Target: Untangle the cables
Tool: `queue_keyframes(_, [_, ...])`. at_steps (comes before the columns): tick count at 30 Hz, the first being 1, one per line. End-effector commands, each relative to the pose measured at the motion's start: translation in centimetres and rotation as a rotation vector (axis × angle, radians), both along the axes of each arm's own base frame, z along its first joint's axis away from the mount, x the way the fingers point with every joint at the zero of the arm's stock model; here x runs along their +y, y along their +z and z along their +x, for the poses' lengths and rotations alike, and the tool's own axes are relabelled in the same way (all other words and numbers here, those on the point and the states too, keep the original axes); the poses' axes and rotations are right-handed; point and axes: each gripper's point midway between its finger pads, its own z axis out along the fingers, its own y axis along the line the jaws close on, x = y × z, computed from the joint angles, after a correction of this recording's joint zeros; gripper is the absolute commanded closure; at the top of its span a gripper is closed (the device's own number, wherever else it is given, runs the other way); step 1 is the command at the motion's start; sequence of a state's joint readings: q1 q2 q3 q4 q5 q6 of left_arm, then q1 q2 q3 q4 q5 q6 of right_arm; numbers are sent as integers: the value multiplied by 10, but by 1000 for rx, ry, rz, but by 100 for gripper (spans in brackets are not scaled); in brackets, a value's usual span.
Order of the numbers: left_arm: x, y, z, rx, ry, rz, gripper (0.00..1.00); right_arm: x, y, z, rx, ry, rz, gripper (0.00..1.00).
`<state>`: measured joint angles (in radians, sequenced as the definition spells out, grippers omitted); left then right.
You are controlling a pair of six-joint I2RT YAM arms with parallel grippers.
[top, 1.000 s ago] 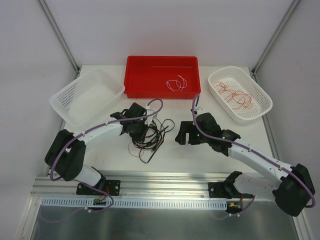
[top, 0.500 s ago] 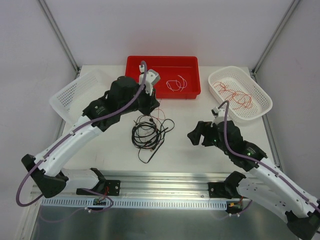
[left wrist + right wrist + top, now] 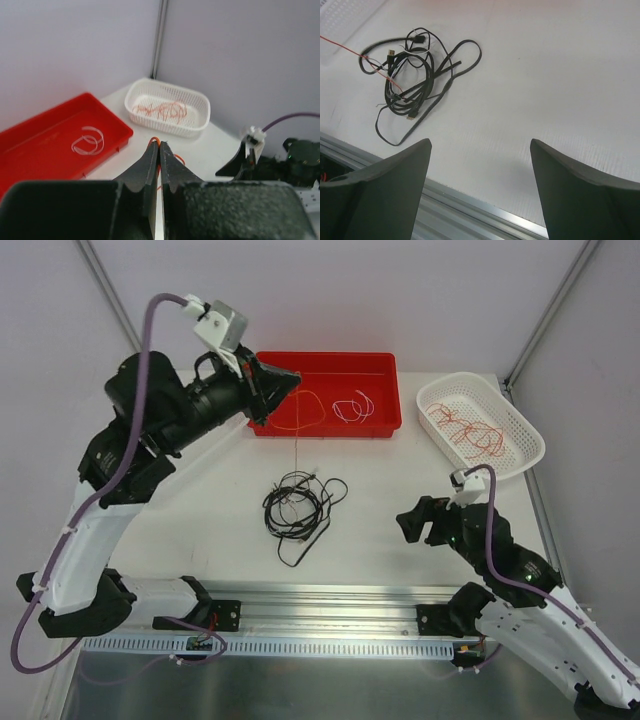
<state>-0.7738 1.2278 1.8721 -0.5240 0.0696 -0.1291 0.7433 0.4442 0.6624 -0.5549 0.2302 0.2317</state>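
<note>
A tangle of black cables lies mid-table, with thin white and red-orange strands in it; it also shows in the right wrist view. My left gripper is raised high over the red bin's left end and is shut on a red-orange cable. That cable loops below the jaws and hangs straight down to the tangle. In the left wrist view the red-orange cable peeks out at the shut gripper. My right gripper is open and empty, right of the tangle; it also shows in its own view.
A red bin at the back holds a white cable. A white basket at back right holds several red-orange cables. Another white basket sits at back left behind my left arm. A metal rail runs along the near edge.
My left arm has risen up and back with the red-orange cable, pulling it out of the tangle. My right arm has drawn back to the right, toward its base.
</note>
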Motion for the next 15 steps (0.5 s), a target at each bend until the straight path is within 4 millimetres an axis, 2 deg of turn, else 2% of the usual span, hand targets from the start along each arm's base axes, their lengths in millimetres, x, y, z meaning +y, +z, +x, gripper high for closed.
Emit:
queue_keyframes(1, [15, 71, -20, -152, -14, -126, 100, 1, 2, -1, -23, 30, -21, 16])
queue_keyframes(2, [24, 94, -28, -198, -10, -163, 100, 2, 2, -1, -26, 37, -24, 16])
queue_keyframes(5, [32, 119, -29, -268, 20, -184, 100, 4, 1, 0, -24, 47, -29, 16])
queue_keyframes(7, [36, 119, -22, -283, 60, -167, 100, 5, 0, 0, -21, 52, -31, 16])
queue_keyframes(10, [32, 86, -1, -226, 121, -97, 100, 7, -4, 1, -11, 55, -34, 16])
queue_keyframes(11, [23, 57, 12, -174, 133, -42, 100, 9, -6, 1, -8, 60, -33, 16])
queue_keyframes(13, [13, 26, 18, -107, 121, -3, 100, 14, -7, 0, -5, 89, -31, 16])
queue_keyframes(14, [2, -8, 25, -42, 104, 48, 100, 15, -6, 0, -10, 98, -31, 16])
queue_keyframes(15, [-5, -23, 27, 2, 88, 52, 100, 16, -8, 0, -6, 103, -34, 16])
